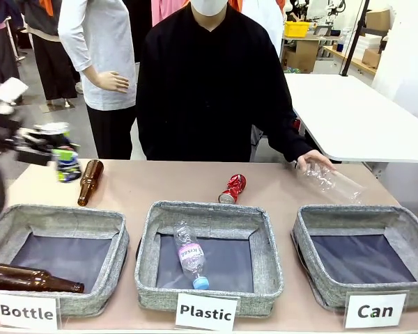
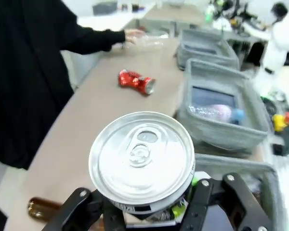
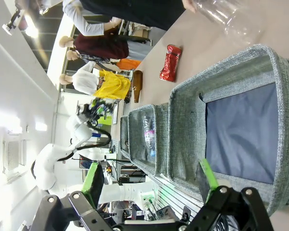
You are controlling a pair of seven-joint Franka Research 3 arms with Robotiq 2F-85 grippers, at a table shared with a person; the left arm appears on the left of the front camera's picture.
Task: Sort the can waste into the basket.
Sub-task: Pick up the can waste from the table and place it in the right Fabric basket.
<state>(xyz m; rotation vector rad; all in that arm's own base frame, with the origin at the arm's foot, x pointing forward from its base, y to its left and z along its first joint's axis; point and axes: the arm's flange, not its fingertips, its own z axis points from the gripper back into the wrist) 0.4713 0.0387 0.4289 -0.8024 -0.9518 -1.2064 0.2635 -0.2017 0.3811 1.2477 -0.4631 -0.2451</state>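
Observation:
My left gripper [image 1: 61, 157] hangs above the table's far left corner, shut on a dark blue can [image 1: 67, 165]. In the left wrist view the can's silver top [image 2: 142, 159] sits between the black fingers [image 2: 79, 207] of that gripper [image 2: 149, 204]. A crushed red can [image 1: 233, 188] [image 2: 136, 81] [image 3: 171, 62] lies on the table behind the middle basket. The grey "Can" basket [image 1: 348, 212] stands at the front right with nothing in it. My right gripper [image 3: 151, 187] hovers open short of that basket.
A person's hand [image 1: 312, 160] rests on a clear plastic bottle [image 1: 332, 183] behind the "Can" basket. A brown bottle [image 1: 90, 181] lies near my left gripper. The "Plastic" basket [image 1: 209, 210] holds a clear bottle, and the "Bottle" basket [image 1: 56, 214] holds a brown one.

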